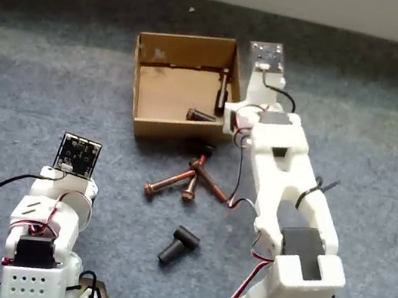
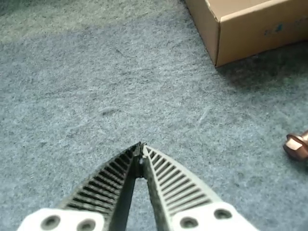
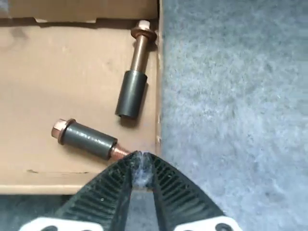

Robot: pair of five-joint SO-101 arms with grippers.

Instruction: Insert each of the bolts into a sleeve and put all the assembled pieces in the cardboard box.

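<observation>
The cardboard box [image 1: 186,40] stands at the back of the carpet with two assembled pieces inside: one [image 3: 134,91] lies along the wall, the other [image 3: 86,138] lies across the floor [image 3: 57,72]. My right gripper [image 3: 140,161] is shut and empty, its tips over the box wall beside the second piece's bolt end. Three loose copper bolts [image 1: 192,180] lie crossed on the carpet in front of the box. Two black sleeves lie nearer, another dark sleeve [image 1: 205,148] close to the box. My left gripper [image 2: 140,151] is shut and empty above bare carpet.
The right arm [image 1: 286,179] stretches from the near edge up to the box's right side. The left arm [image 1: 41,222] is folded at the near left. A box corner [image 2: 226,33] and a bolt head [image 2: 297,147] lie beyond the left gripper.
</observation>
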